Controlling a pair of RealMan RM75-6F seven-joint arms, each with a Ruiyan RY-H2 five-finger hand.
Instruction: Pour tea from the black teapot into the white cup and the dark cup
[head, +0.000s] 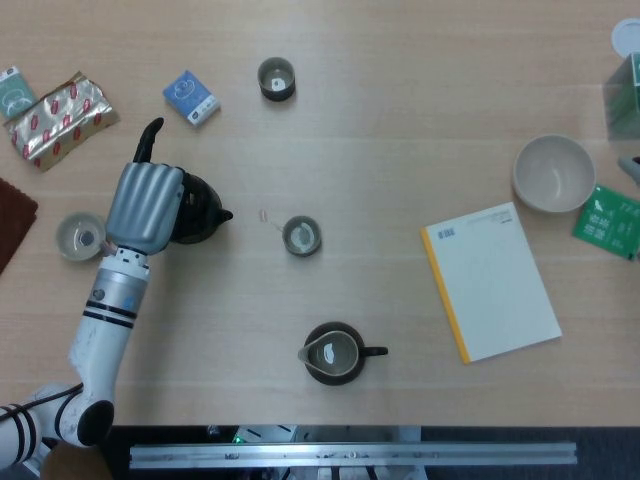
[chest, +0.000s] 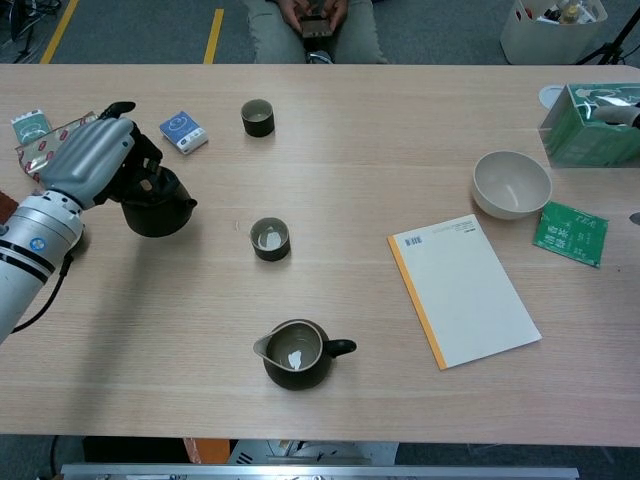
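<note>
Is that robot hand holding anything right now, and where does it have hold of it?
The left robot hand grips the black teapot from above and behind, opposite the spout; the exact hold is hidden.

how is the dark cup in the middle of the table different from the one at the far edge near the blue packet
The middle cup stands nearer the black teapot held by the left hand; the far cup stands beyond it, beside the blue packet. The middle cup's inside shows a pale glint; the far cup's looks plain. Both are small, dark, upright and untouched.
</note>
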